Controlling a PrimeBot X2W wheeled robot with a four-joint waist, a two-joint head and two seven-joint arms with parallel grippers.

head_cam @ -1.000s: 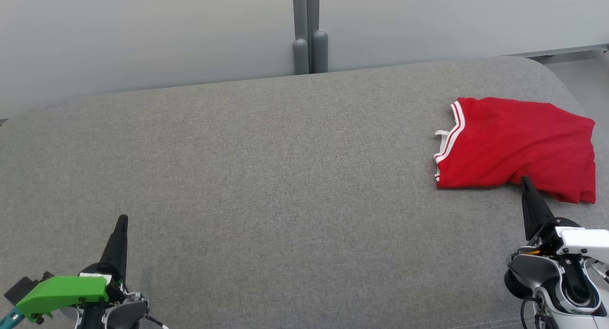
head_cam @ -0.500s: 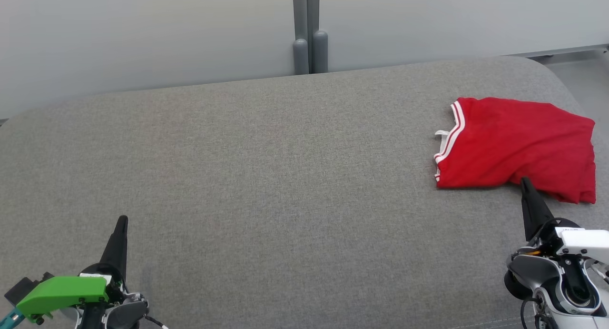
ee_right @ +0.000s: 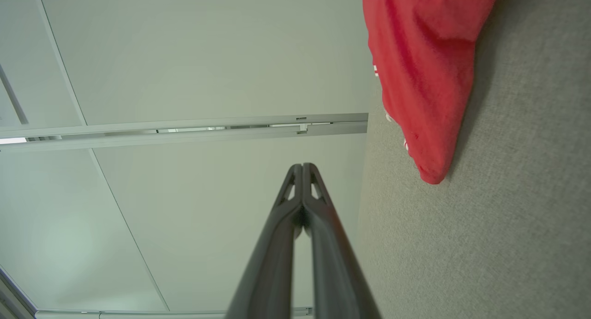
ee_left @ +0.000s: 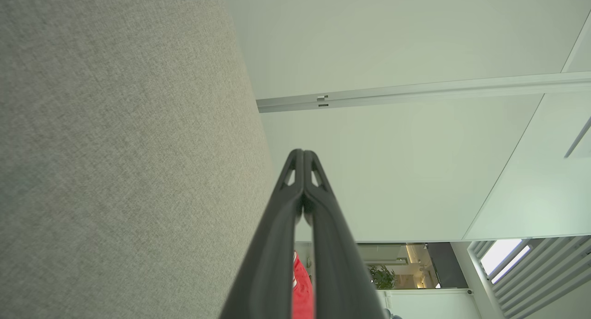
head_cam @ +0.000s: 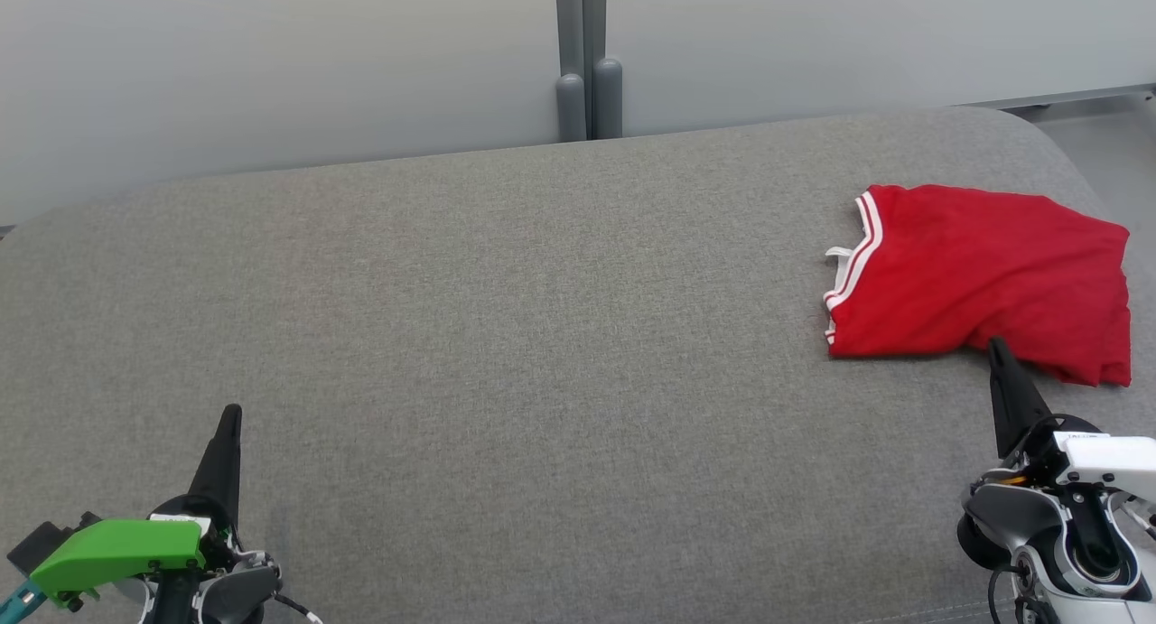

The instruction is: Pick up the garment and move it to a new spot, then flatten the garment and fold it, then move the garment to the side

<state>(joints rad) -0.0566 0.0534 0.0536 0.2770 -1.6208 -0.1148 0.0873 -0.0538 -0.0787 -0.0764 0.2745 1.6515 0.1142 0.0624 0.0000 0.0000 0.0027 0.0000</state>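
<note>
On the couch's right (head_cam: 542,335) | garment (head_cam: 984,276): red, white-trimmed, folded

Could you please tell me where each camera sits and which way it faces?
Head view: on the head, facing down at the grey cushion, left gripper, right gripper, red garment.
Left wrist view: looks along its shut gripper, over cushion toward a pale wall.
Right wrist view: likewise; garment upper right.
Shared: all show the garment.

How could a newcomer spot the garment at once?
A wide grey fabric cushion spans the scene. At its right end lies a red cloth garment, just beyond the right gripper. White stripes edge one side; nothing else there is red.
</note>
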